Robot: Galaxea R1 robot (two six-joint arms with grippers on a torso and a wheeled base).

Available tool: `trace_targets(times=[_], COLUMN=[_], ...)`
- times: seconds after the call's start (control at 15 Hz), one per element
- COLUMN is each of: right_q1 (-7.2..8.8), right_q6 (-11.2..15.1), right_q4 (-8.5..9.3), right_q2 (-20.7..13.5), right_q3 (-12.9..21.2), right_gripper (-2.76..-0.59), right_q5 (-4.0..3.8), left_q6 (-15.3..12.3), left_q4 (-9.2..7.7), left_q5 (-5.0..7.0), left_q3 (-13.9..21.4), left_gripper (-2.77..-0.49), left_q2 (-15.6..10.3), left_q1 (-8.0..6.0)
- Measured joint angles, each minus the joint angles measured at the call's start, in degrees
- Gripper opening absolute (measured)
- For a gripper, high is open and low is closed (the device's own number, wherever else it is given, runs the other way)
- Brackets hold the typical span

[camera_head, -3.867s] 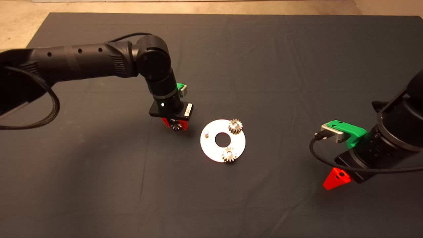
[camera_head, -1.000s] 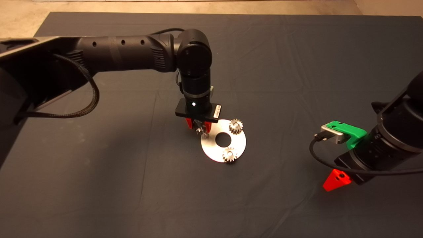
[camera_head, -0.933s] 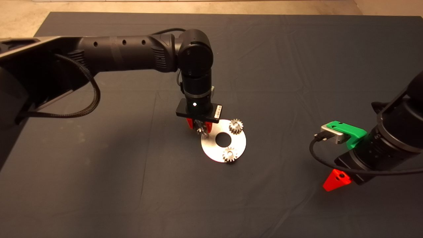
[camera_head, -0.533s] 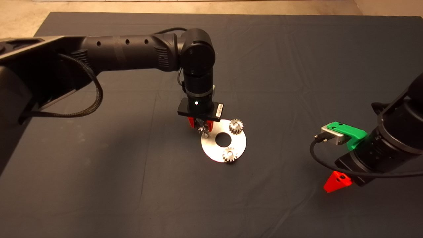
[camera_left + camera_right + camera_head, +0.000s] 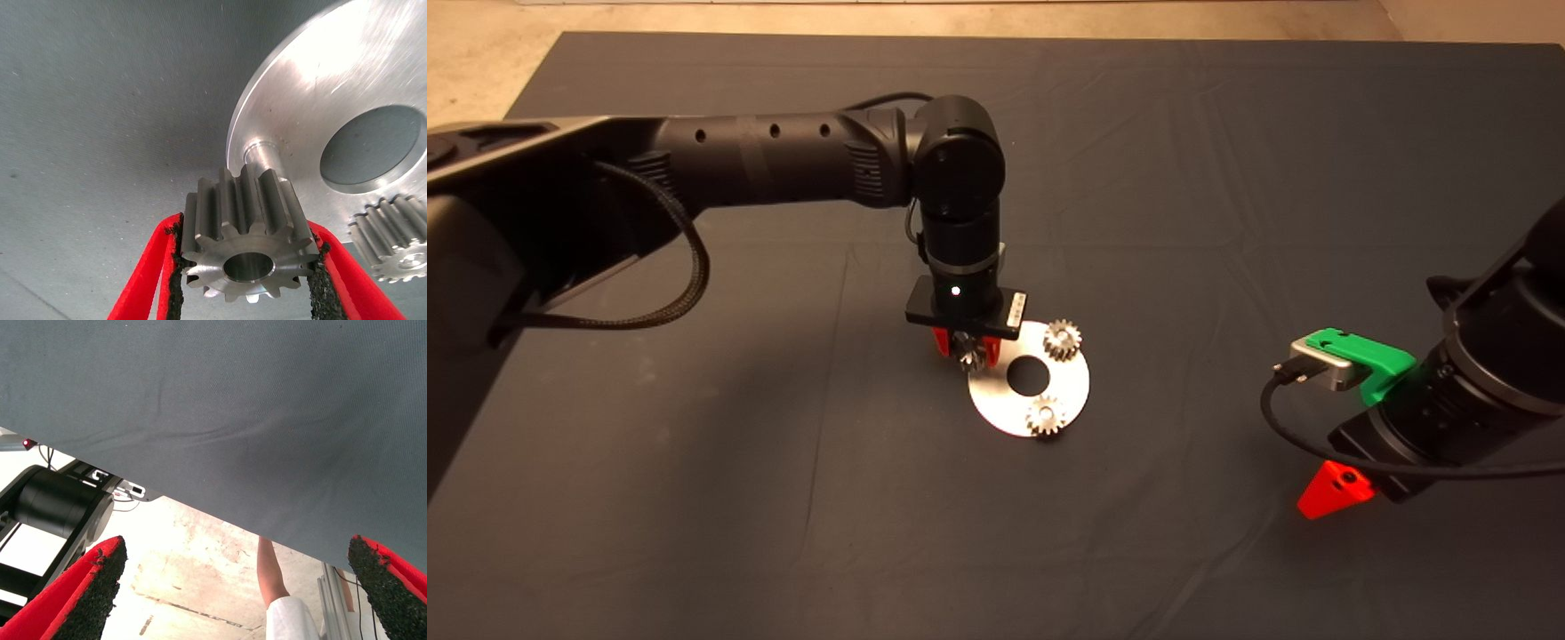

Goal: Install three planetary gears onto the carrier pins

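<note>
The white disc (image 5: pixel 1063 391) lies mid-mat with two planetary gears on its pins, one at the far right (image 5: pixel 1062 340) and one at the near edge (image 5: pixel 1044 415). My left gripper (image 5: pixel 966 348) is shut on the third gear (image 5: pixel 971 352) and holds it over the disc's left edge. In the left wrist view the gear (image 5: pixel 248 241) sits between the pads (image 5: pixel 319 280), just above the bare carrier pin (image 5: pixel 262 154), with its hole facing the camera. The disc (image 5: pixel 320 87) and a mounted gear (image 5: pixel 393 237) show there too. My right gripper (image 5: pixel 1332 489) is parked open at the mat's right side.
The right wrist view looks past the mat's edge (image 5: pixel 220 513) at the floor, a black machine base (image 5: pixel 60 507) and a person's leg (image 5: pixel 270 573). Bare dark mat (image 5: pixel 694 489) lies all around the disc.
My left arm carried the gear rightward from the mat beside the disc to above the bare pin, then lowered slightly. The right arm has barely moved.
</note>
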Motion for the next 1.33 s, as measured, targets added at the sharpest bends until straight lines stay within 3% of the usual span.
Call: trace_targets(times=[1.13, 1.33], right_q1=[0.00, 0.00], right_q6=[0.00, 0.00], right_q4=[0.00, 0.00], right_q2=[-0.01, -0.01], right_q3=[0.07, 0.07], right_gripper=[-0.89, -0.89], right_q5=[0.00, 0.02], left_q6=[0.06, 0.56], left_q4=[0.00, -0.03], left_q5=[0.05, -0.09], left_q3=[-0.83, -2.62], left_gripper=[-2.25, -2.25], left_q2=[1.27, 2.15], left_q1=[-0.02, -0.13])
